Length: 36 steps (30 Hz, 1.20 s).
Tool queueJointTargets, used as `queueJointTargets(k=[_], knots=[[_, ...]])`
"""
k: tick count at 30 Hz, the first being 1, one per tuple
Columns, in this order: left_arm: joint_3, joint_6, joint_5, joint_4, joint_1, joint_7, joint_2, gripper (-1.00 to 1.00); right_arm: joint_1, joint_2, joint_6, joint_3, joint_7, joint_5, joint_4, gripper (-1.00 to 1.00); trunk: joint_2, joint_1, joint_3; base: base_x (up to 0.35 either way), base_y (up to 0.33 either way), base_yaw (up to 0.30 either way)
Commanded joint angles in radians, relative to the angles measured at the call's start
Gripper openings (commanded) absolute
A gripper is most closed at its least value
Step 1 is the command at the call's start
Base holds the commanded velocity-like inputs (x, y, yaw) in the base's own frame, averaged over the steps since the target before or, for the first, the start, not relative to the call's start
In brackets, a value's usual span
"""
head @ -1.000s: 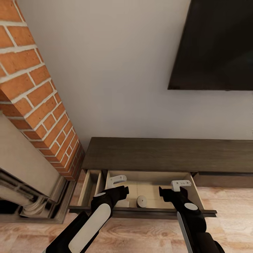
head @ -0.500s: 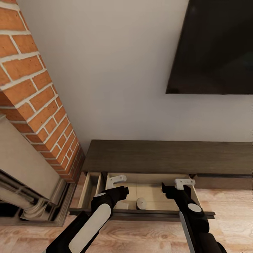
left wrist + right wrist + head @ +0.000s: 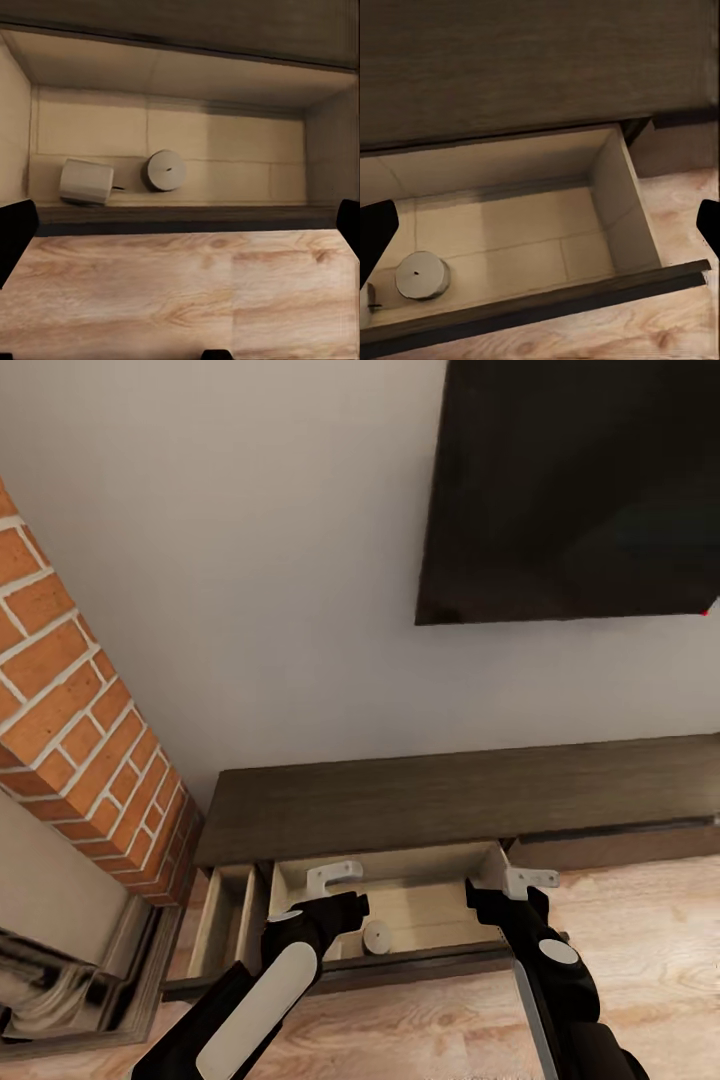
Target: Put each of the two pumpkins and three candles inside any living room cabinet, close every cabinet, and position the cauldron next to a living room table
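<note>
**Open drawer with two candles, both grippers spread above it**

The cabinet has its left drawer pulled out over the wood floor, with bare pale room toward 3 o'clock inside. A brick column stands at 9 o'clock and a dark screen hangs at 1 o'clock. One candle stands upright; another candle lies on its side beside it, long axis across the drawer. The left gripper and right gripper hover over the drawer, fingers apart, holding nothing.
</note>
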State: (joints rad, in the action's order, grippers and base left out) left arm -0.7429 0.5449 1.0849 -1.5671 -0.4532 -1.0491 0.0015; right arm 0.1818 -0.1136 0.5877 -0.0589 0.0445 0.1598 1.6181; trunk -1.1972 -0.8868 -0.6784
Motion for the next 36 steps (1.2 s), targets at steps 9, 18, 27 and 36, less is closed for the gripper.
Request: queueJointTargets(k=[9, 18, 27, 36], knots=[[0.000, 0.003, 0.006, 0.005, -0.001, 0.049, 0.001, 1.00, 0.001, -0.003, 0.002, -0.011, 0.000, 0.007, 0.001, 1.00, -0.001, 0.000, 0.004, 0.000, 0.000, -0.298], [0.000, 0.003, 0.005, 0.007, -0.001, 0.052, 0.001, 1.00, 0.001, -0.003, 0.001, -0.012, 0.000, 0.007, 0.000, 1.00, -0.001, 0.000, 0.009, 0.000, 0.000, -0.298], [0.000, 0.003, 0.004, 0.007, 0.000, 0.051, 0.001, 1.00, 0.001, -0.003, 0.001, -0.012, 0.000, 0.007, 0.000, 1.00, -0.001, 0.000, 0.014, 0.000, -0.014, -0.298], [-0.001, 0.003, 0.003, 0.010, -0.001, 0.051, 0.001, 1.00, 0.001, -0.003, -0.001, -0.012, 0.001, 0.007, 0.001, 1.00, -0.001, 0.000, 0.019, 0.000, -0.182, -0.298]])
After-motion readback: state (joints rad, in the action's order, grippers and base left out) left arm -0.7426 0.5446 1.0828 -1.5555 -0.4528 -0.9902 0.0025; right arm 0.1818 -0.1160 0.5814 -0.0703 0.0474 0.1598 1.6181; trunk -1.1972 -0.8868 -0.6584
